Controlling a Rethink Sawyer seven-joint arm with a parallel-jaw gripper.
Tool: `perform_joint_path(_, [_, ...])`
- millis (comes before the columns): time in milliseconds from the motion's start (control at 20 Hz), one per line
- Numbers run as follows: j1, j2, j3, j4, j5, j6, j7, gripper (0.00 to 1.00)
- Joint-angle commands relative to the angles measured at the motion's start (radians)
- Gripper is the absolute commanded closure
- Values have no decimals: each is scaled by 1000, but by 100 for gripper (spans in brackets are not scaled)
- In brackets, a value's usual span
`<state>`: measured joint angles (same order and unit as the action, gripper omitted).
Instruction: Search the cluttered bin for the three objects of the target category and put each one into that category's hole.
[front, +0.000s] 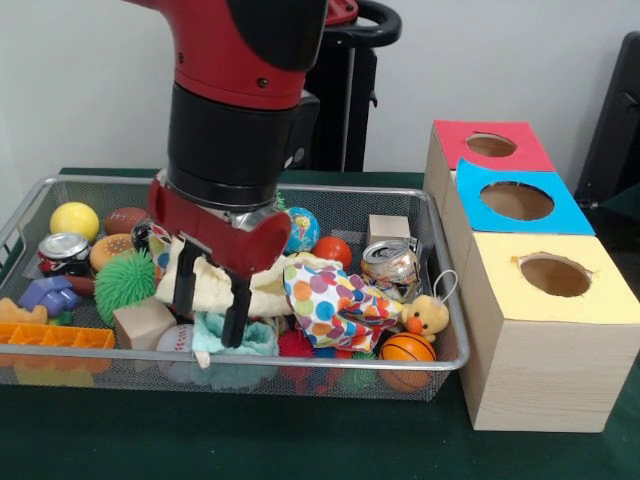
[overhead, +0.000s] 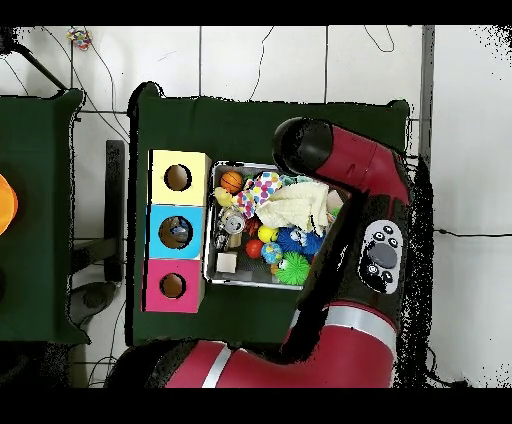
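My gripper (front: 208, 325) is above the wire bin (front: 100, 181), open, with its two black fingers (front: 185, 285) on either side of a cream cloth (front: 215, 285). A teal cloth (front: 255, 338) lies just under the fingertips. To the right of it is a polka-dot cloth (front: 330, 300). Three wooden boxes with holes stand right of the bin: red top (front: 455, 140), blue top (front: 480, 215), yellow top (front: 520, 300). In the overhead view the arm (overhead: 350, 170) hides the gripper; the cream cloth (overhead: 295, 205) and the polka-dot cloth (overhead: 265, 187) show beside it.
The bin also holds a crushed can (front: 390, 262), a duck toy (front: 428, 317), a small basketball (front: 406, 348), a green spiky ball (front: 125, 283), a yellow ball (front: 75, 220), a soda can (front: 63, 250), wooden blocks (front: 143, 322) and several other balls and toys.
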<state>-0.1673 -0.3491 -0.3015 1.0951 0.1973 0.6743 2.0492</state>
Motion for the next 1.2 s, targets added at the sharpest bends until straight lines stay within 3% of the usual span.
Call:
perform_joint_path(50, [-19, 51, 66, 170, 0, -71, 176, 0])
perform_joint_path(450, [-56, 47, 94, 224, -11, -110, 114, 0])
perform_joint_path(850, [-41, -43, 82, 332, 2, -46, 113, 0])
perform_joint_path(1200, [-29, -69, 82, 359, 13, -29, 125, 0])
